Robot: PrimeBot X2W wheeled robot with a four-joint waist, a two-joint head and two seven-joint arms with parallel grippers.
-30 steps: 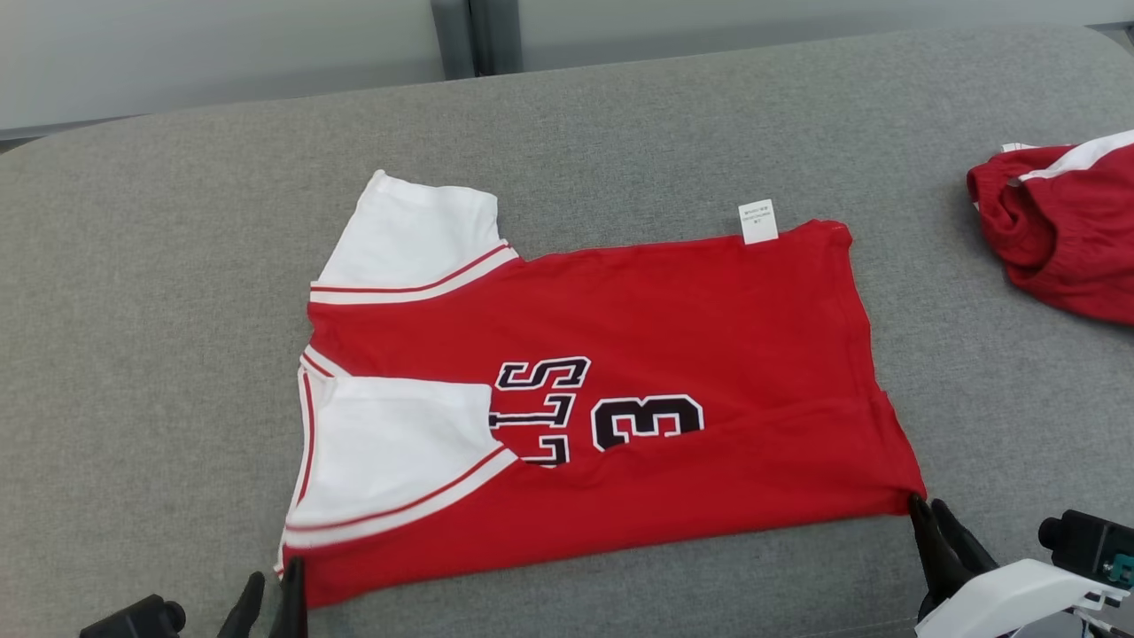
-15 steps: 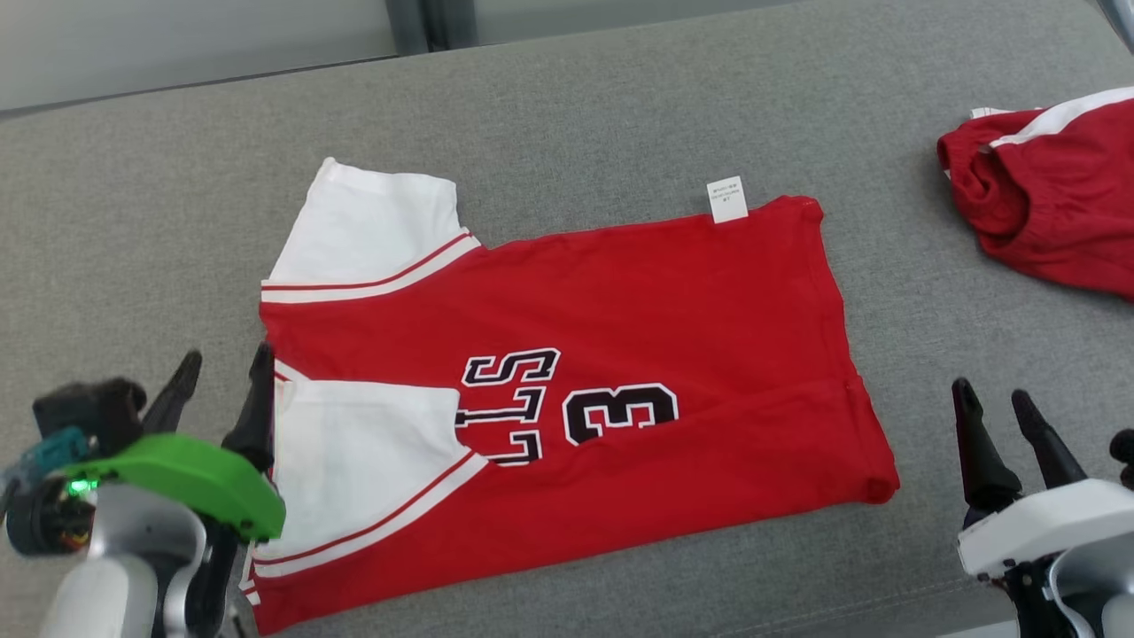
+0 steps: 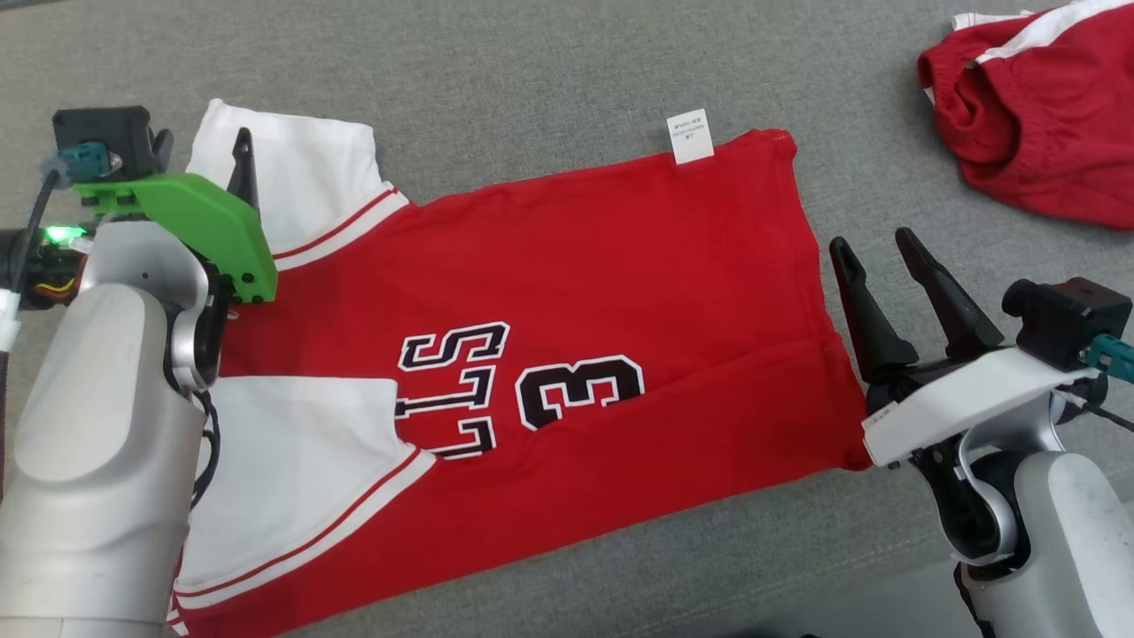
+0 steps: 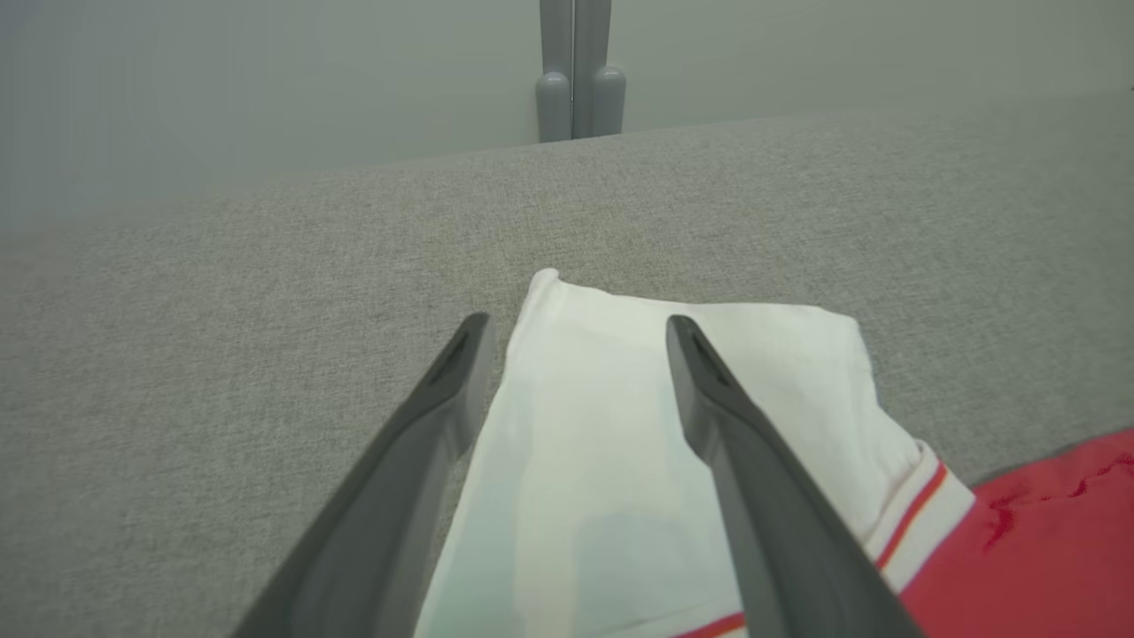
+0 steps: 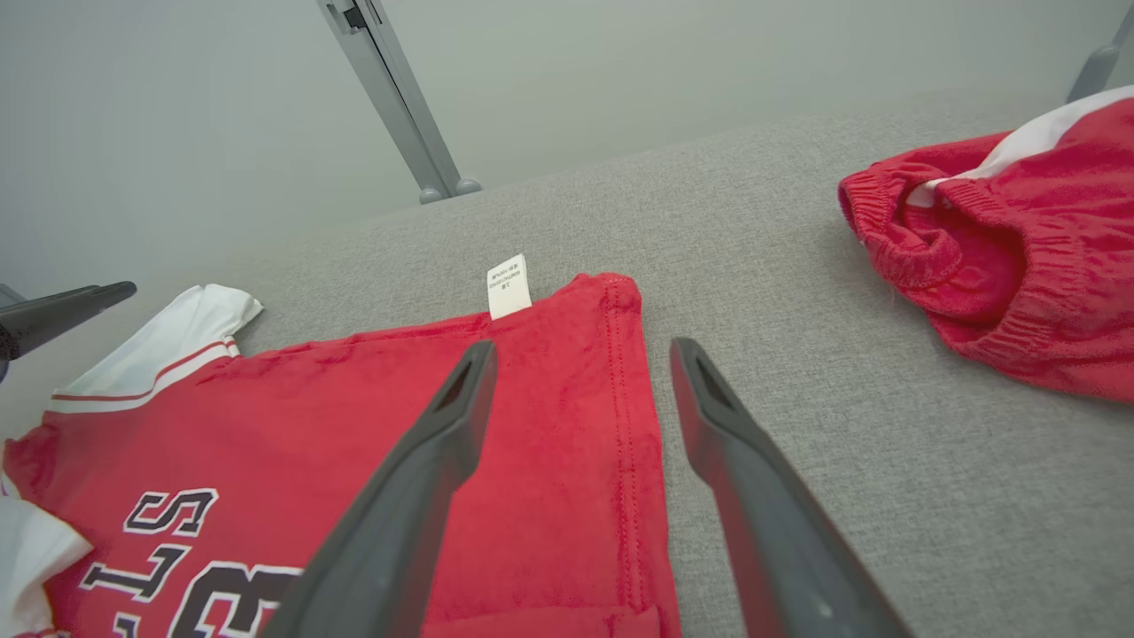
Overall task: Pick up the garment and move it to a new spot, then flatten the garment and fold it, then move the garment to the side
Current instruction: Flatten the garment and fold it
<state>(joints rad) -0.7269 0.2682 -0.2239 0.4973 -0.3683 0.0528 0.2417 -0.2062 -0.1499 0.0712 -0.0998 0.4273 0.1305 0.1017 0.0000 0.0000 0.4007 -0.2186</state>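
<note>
The garment (image 3: pixel 567 301) is a red jersey with white sleeves and black lettering. It lies flat, folded lengthwise, on the grey fabric surface (image 3: pixel 532 62). My left gripper (image 3: pixel 204 158) hovers open over the far white sleeve (image 4: pixel 585 425), one finger on each side of the sleeve's left edge, holding nothing. My right gripper (image 3: pixel 871 241) stands open at the jersey's hem side; in the right wrist view the gripper (image 5: pixel 582 347) straddles the stitched hem (image 5: pixel 620 390) without gripping it. A white label (image 3: pixel 689 136) sticks out at the far hem corner.
A second red garment (image 3: pixel 1036 106) with white trim lies crumpled at the far right, apart from the jersey; it also shows in the right wrist view (image 5: pixel 1001 257). Grey posts (image 4: pixel 576 80) stand behind the surface's far edge. Bare fabric lies beyond the jersey.
Both grippers were partly open at the jersey's near corners; they have opened fully and moved toward its far side. The head camera has tilted down.
</note>
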